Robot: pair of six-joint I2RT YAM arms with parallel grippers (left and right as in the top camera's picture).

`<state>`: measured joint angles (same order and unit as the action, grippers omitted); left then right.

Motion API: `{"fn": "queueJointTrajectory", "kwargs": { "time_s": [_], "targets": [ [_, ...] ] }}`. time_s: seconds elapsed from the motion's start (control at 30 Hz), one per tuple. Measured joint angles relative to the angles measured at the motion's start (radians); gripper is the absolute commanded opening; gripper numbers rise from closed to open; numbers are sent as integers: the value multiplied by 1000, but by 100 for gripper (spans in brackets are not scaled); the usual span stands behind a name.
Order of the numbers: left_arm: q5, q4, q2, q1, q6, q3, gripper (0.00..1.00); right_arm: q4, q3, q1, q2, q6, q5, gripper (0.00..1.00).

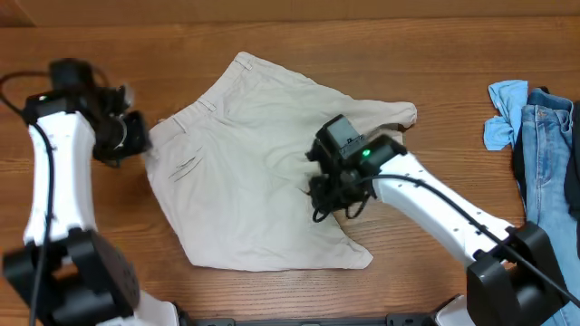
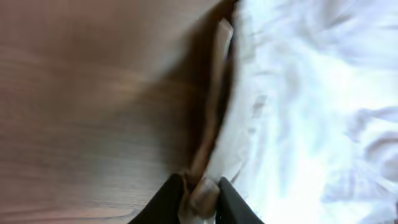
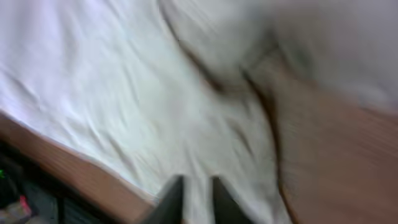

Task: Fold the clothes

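Note:
The clothes (image 1: 254, 172), a pale beige pair of shorts, lie spread and wrinkled across the middle of the wooden table (image 1: 435, 63). My left gripper (image 1: 145, 145) is at their left edge. In the left wrist view it (image 2: 199, 193) is slightly open around a fold of the waistband edge, with the rest of the fabric (image 2: 311, 112) stretching off to the right. My right gripper (image 1: 331, 195) is above the shorts' right middle part. In the blurred right wrist view its narrow-set fingers (image 3: 198, 193) are over the pale fabric (image 3: 124, 93).
A heap of blue denim clothing (image 1: 548, 172) and a light blue cloth (image 1: 507, 113) lie at the table's right edge. The table's front edge (image 3: 81, 174) runs just below the shorts' hem, close to the right gripper.

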<state>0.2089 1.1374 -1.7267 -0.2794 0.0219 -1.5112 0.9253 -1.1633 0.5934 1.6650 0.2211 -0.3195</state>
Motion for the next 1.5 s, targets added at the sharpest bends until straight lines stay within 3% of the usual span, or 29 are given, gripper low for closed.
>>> {"fn": "queueJointTrajectory", "kwargs": {
  "time_s": [0.2, 0.4, 0.57, 0.77, 0.97, 1.13, 1.2, 1.27, 1.37, 1.5],
  "targets": [
    [-74, 43, 154, 61, -1, -5, 33, -285, 61, -43, 0, 146, 90, 4],
    [-121, 87, 195, 48, -19, -5, 32, -410, 61, -149, 53, 197, 107, 4],
    [-135, 90, 195, 48, -23, -5, 32, -522, 61, -168, 217, 213, 70, 5],
    [-135, 93, 195, 48, -30, -5, 32, -665, 62, -187, 295, 253, 66, 4],
    [-135, 118, 195, 48, -38, -5, 31, -847, -10, -383, 390, 330, 45, 4],
    [-134, 127, 195, 48, -42, -5, 32, -826, -146, -507, 426, 296, -24, 8],
    [-128, 121, 195, 49, -42, -5, 39, -732, -233, -528, 426, 257, -90, 24],
    [-116, 109, 195, 49, -41, -5, 49, -548, -350, -534, 426, 209, -171, 49],
    [-26, 72, 195, 69, 33, -5, 54, -318, -459, -534, 415, 130, -234, 55],
    [37, 13, 175, 164, 127, -6, 48, -105, -506, -534, 348, 56, -267, 56]
  ]
}}
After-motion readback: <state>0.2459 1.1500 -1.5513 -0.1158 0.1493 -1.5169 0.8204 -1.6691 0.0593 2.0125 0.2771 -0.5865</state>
